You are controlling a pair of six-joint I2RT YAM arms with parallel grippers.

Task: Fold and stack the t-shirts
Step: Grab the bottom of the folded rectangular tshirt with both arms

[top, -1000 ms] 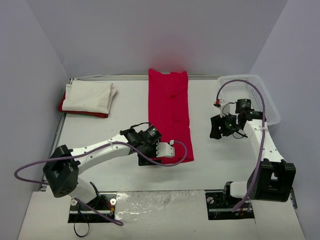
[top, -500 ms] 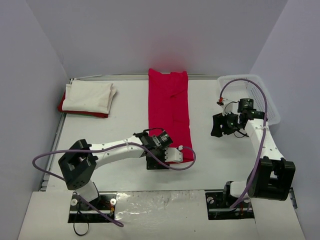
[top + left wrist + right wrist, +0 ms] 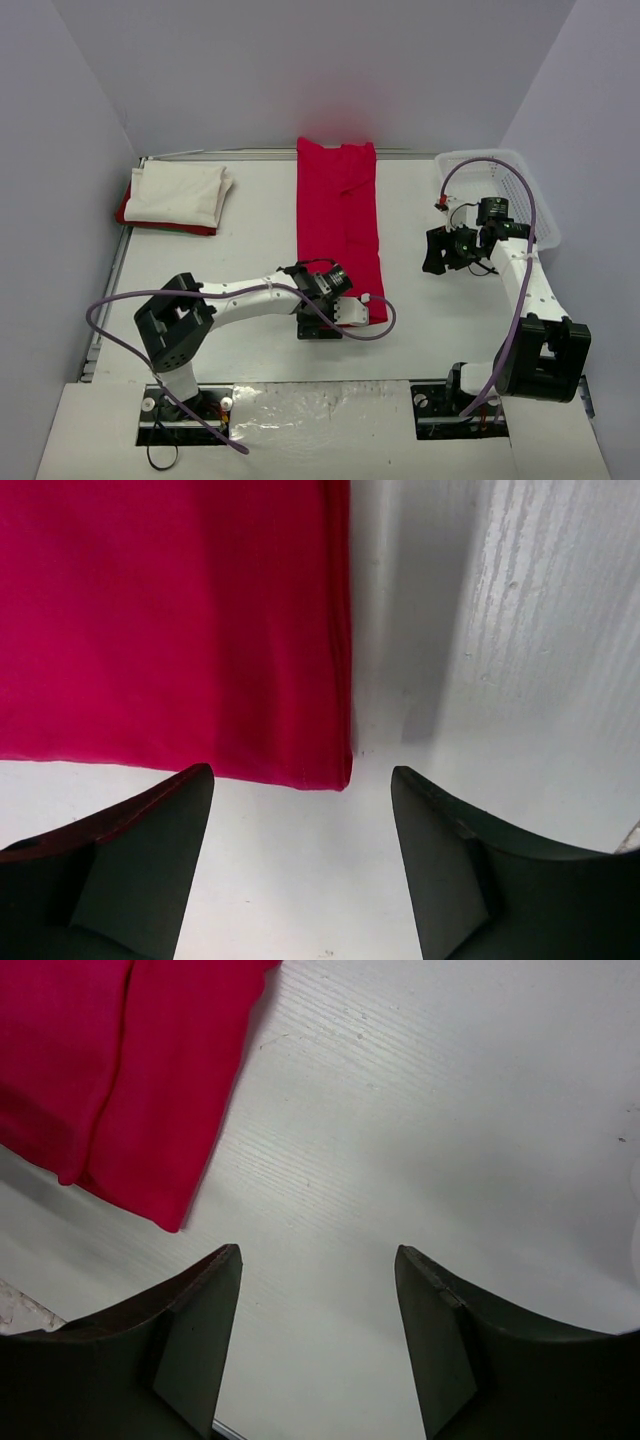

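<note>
T-shirts lie in two places on the counter (image 3: 250,230). At the far left corner, a folded white t-shirt (image 3: 180,193) rests on a folded red t-shirt (image 3: 165,227), whose edge shows along the near and left sides.

In the centre, a second red t-shirt (image 3: 340,215), folded into a long narrow strip, runs from the far edge of the counter towards the arms. The left tool (image 3: 350,312) is positioned at the near left corner of this strip. Its jaws stand apart, released. The left wrist view shows that corner of the cloth in line with the gap, with nothing gripped.

The right tool (image 3: 432,252) hangs over bare counter, apart from the strip on its left side. Its jaws are also spread and hold nothing.

A white lattice basket (image 3: 525,170) occupies the far right corner, beside the right arm.
</note>
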